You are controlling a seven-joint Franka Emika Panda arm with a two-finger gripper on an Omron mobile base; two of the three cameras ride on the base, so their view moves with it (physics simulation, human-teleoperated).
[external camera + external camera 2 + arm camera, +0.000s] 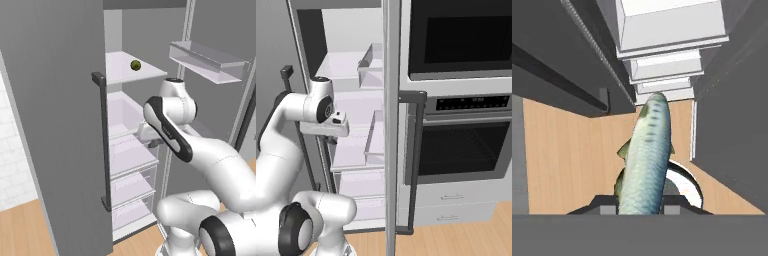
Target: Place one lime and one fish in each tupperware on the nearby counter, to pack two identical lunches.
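the open fridge takes up most of the left base view, its grey door swung toward the camera with a dark vertical handle, white shelves and clear drawers stacked inside; in the right base view a black wall oven stands just beside it to the right. the white arm reaches into the fridge opening at about mid-shelf height, with the hand partly hidden behind its own links in the left base view but visible in the right one. in the hand view the gripper looks down past the stepped white shelf fronts to the wood floor, and its jaws are closed nearly all the way, clamped on 1 pale silvery fish that hangs lengthwise away from the camera between the 2 dark tips. 1 lime sits on an upper fridge shelf, well apart from the hand. as a judgement, the job is at an early or middle stage: 1 fish is in hand but has yet to be carried out of the fridge and over to a tub, and this lime has not been collected. the tubs and the counter are not in these pictures, so whether anything is already packed cannot be told; the second fish and second lime are likewise unaccounted for.
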